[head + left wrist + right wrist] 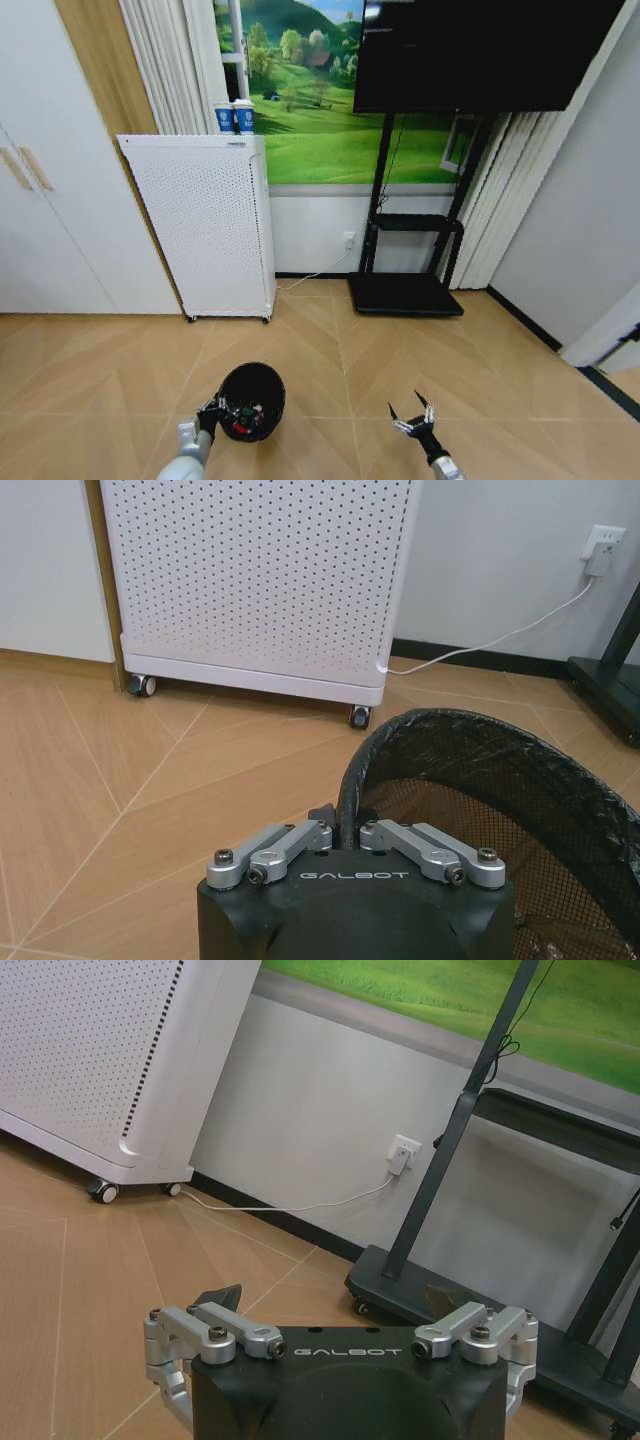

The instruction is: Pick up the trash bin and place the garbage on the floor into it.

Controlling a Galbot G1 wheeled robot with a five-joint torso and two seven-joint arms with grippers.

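The left gripper (212, 412) is clamped on the bin's (252, 400) rim at its 9 o'clock side, red bits of garbage (240, 425) inside; the right gripper (413, 417) hovers spread open at the bin's 3 o'clock, above bare floor (90, 370).

Your head camera looks forward and down from high up, taking in the floor (120, 370), the white cabinet (205, 225), the TV stand (405, 290) and the back wall. Your left wrist camera sits low, just behind the left claw (340, 832), very near the bin (520, 800), and faces the cabinet (260, 580). Your right wrist camera sits low behind the right claw (335, 1305) and faces the wall between the cabinet (100, 1050) and the stand (450, 1290). All three views share the cabinet; both wrist views share the wall socket (601, 546) and its white cord.
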